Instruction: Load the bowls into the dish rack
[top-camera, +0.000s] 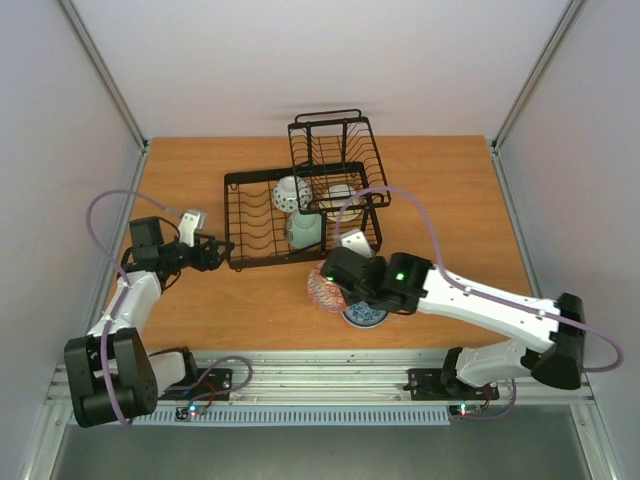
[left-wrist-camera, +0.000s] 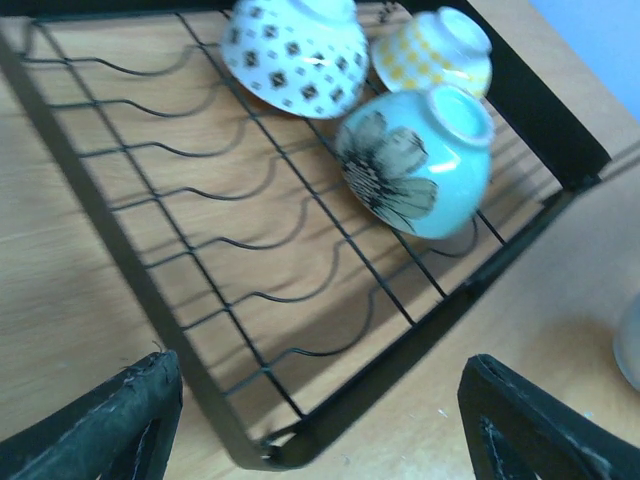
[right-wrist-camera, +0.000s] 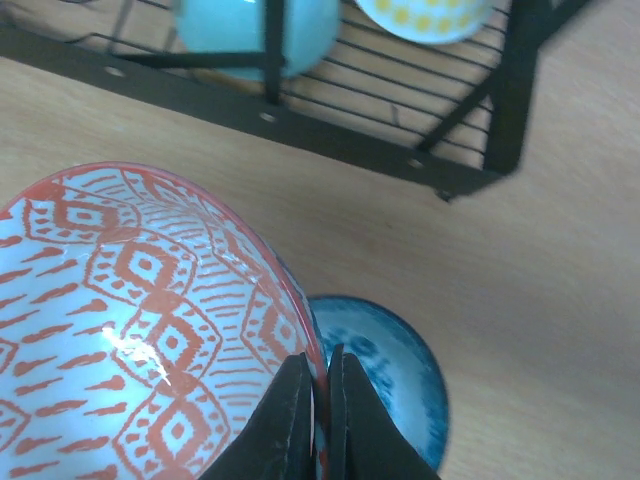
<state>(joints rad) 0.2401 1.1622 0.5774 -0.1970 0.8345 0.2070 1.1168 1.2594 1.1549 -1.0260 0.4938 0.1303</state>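
Since my right gripper (right-wrist-camera: 318, 398) is pinched shut on only the thin rim of the red-patterned bowl (right-wrist-camera: 130, 330), tilted just near of the dish rack (right-wrist-camera: 300, 115), I worry the bowl could pivot or slip free and crack the blue bowl (right-wrist-camera: 390, 370) on the tabletop (right-wrist-camera: 560, 260) under its edge. Swinging it in low could clip the rack's near wall or the pale teal bowl (left-wrist-camera: 415, 160) inside. My left gripper (left-wrist-camera: 320, 420) hangs empty, jaws apart, at the rack's near left corner.

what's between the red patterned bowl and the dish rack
Nothing but a strip of bare wooden table; the right wrist view shows it between the red patterned bowl and the dish rack.
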